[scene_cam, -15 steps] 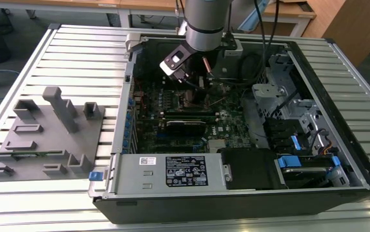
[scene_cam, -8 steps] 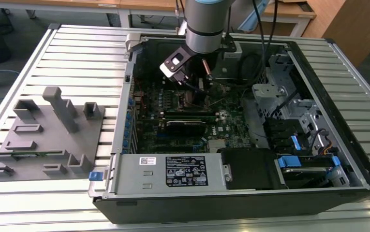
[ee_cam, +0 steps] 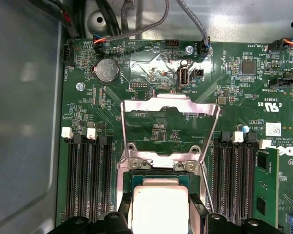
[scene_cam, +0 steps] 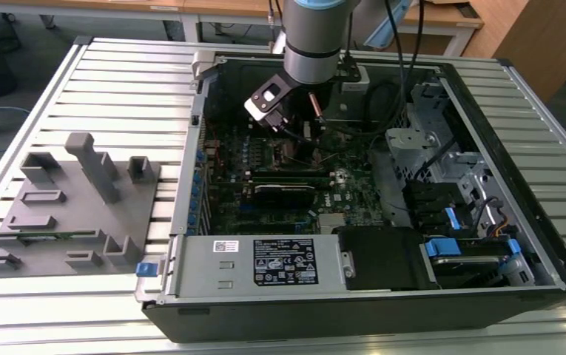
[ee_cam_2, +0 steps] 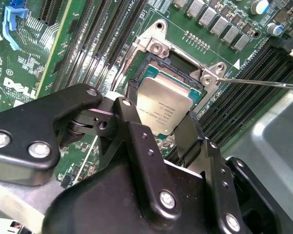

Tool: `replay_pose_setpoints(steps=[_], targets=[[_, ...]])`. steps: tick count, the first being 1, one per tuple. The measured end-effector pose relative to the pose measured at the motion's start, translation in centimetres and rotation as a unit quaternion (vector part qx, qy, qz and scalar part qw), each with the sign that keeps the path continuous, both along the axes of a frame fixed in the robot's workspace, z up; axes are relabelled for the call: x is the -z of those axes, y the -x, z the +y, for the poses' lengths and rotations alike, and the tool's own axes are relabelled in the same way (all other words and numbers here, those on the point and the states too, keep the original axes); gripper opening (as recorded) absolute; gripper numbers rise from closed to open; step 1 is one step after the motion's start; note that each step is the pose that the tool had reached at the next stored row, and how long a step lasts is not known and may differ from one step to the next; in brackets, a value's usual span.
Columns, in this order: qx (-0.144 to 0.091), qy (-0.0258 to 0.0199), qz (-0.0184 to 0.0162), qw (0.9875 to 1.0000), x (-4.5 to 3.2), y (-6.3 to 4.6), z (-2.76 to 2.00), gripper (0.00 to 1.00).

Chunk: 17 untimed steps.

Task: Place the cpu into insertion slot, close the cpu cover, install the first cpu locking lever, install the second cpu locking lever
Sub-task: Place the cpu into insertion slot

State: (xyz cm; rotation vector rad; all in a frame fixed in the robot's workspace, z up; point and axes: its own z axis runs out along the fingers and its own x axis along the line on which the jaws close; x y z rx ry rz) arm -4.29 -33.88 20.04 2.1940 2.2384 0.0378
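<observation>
While the gripper [ee_cam_2: 161,119] clamped the cpu [ee_cam_2: 165,105] between its two black fingers [ee_cam_2: 129,111], the chip sat over the open socket [ee_cam_2: 179,62], well in from the edges of the motherboard [ee_cam: 161,73] and between its two banks of memory slots [ee_cam: 90,180]. The cpu cover [ee_cam: 151,107] stood tipped up from the socket's hinged edge. A thin locking lever [ee_cam_2: 263,83] stuck out unlatched just beside the socket.

cpu [ee_cam_2: 167,109] edges hidden behind gripper [ee_cam_2: 161,118] in second wrist view, insertion slot [ee_cam_2: 157,65] mostly covered
</observation>
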Motion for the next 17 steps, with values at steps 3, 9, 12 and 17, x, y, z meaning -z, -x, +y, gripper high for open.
replay_pose_setpoints(steps=[3,9,12,17], targets=[[0.000,-0.0002,-0.0001,1.0000,0.05,0.08,0.00,0.54],[0.000,-0.0001,-0.0001,1.0000,0.41,0.12,0.00,0.54],[0.000,-0.0001,-0.0001,1.0000,0.50,0.11,0.00,0.54],[0.000,0.0000,0.0000,1.0000,0.55,0.12,0.00,0.54]])
